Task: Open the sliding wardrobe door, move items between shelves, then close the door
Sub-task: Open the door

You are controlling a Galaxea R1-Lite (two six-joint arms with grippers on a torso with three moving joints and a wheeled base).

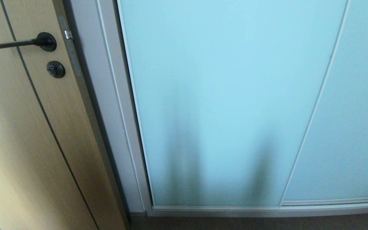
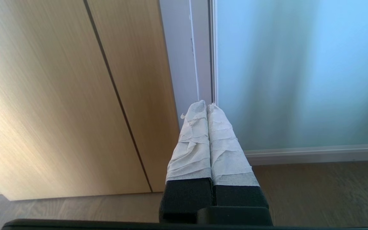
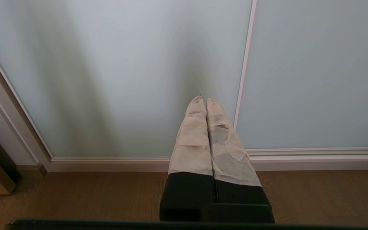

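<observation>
Straight ahead from the head camera, the sliding wardrobe door (image 1: 222, 95) stands fully shut against its frame beside the tan wood door (image 1: 27, 127), neither arm showing. At the left wrist, the left gripper (image 2: 207, 105) is clenched on nothing, aimed at the door's silver edge, likely the place to push. At the right wrist, the right gripper (image 3: 203, 100) is clenched empty, bare floor (image 3: 75, 198) below

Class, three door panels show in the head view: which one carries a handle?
The tan wood door, far left: it bears a black lever handle; both frosted glass panels are plain.
</observation>
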